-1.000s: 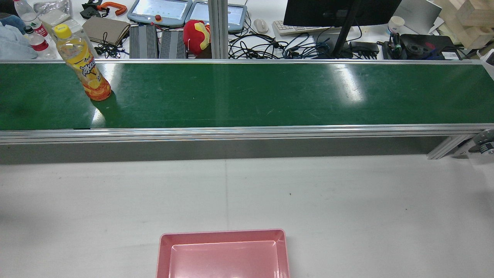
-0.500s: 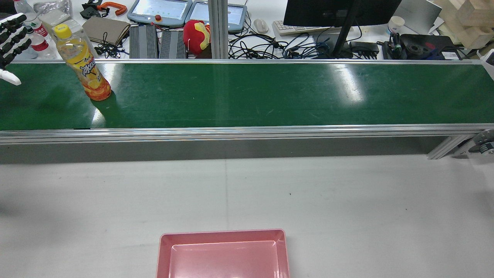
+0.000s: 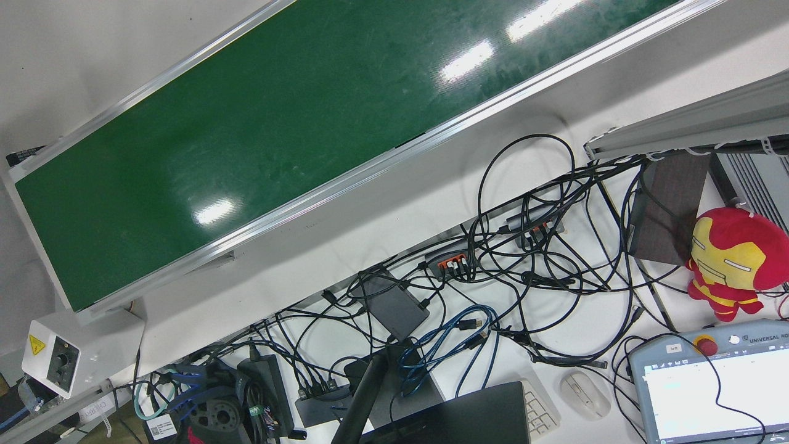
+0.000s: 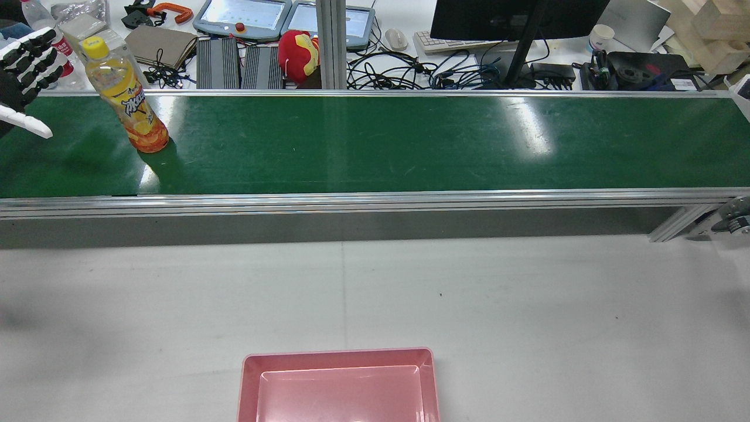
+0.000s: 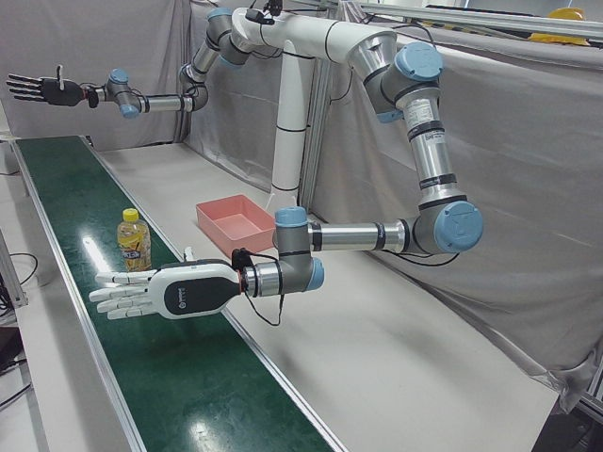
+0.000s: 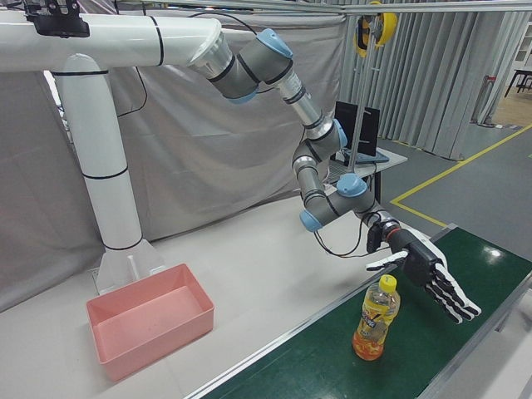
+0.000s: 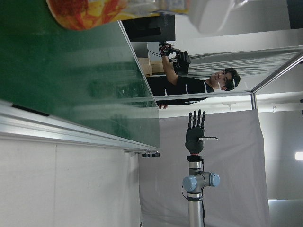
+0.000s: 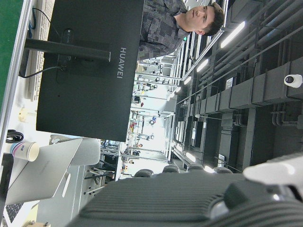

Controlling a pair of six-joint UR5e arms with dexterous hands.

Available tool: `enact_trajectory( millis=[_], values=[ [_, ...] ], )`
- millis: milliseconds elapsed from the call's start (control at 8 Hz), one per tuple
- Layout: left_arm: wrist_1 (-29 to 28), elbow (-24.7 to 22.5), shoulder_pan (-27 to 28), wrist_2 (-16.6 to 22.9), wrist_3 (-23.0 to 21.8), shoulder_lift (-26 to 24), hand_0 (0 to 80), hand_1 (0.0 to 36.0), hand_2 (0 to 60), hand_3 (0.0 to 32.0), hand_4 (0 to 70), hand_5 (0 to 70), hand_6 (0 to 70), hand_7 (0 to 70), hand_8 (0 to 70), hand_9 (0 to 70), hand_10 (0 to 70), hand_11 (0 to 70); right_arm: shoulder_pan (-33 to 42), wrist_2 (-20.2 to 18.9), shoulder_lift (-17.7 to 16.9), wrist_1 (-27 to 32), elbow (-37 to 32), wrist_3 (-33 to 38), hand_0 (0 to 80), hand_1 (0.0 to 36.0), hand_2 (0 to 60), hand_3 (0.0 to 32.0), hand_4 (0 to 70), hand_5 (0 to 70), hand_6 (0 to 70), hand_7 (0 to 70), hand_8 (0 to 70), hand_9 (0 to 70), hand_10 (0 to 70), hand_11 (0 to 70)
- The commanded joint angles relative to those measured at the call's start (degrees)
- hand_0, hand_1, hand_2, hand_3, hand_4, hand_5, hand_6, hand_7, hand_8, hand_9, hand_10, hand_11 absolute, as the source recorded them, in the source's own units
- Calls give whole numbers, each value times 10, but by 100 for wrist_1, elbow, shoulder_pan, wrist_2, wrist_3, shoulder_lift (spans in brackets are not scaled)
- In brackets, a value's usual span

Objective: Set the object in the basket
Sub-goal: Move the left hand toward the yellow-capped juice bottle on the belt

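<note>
A long green conveyor belt [image 4: 375, 143] runs across the far side of the white desk [image 4: 527, 305], with a cluttered bench of cables and monitors behind it. Over the belt's end the left hand [image 6: 428, 278] is held flat, its fingers [image 5: 118, 292] spread apart and nothing gripped; it is seen just beside the orange drink bottle [image 6: 374, 328] but apart from it, on the side away from the basket. The bottle is stood upright on the belt, yellow cap up, and appears tall and narrow, so it is judged easy to tip. For a good grasp, the palm is best brought level with the bottle's middle and turned to face it, the fingers kept wide until the body is between them, and then closed evenly around the label rather than pushed against one side. The right hand [image 5: 42, 89] is raised well away at the belt's other end, fingers likewise extended and empty. The pink basket [image 4: 338, 387] is set on the desk in front of the robot's base, well apart from the bottle, with its inside unoccupied.
</note>
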Motion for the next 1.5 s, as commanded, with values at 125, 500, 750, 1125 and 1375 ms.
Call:
enact_trajectory(
  millis=[125,500,750,1125,1375],
  values=[
    [306,19,417,-151,29,-367,800,131,0,0,100,95,0,0,19,16,11,52,7,0,0,0,0,0,0,0,0,0,0,0,0,0,0,0,0,0],
    [403,19,706,-421,3,-597,800,124,0,0,102,106,0,0,15,10,6,42,6,-9,0,0,0,0,0,0,0,0,0,0,0,0,0,0,0,0],
    [447,19,866,-617,-50,-693,800,125,0,0,106,121,0,0,23,22,6,42,6,0,0,0,0,0,0,0,0,0,0,0,0,0,0,0,0,0],
    [316,71,963,-634,-583,-913,800,122,0,0,111,161,0,0,34,41,19,59,7,0,0,0,0,0,0,0,0,0,0,0,0,0,0,0,0,0],
    [629,89,972,-766,-656,-1071,615,344,524,0,249,428,0,14,142,188,148,247,7,0,0,0,0,0,0,0,0,0,0,0,0,0,0,0,0,0]
  ],
)
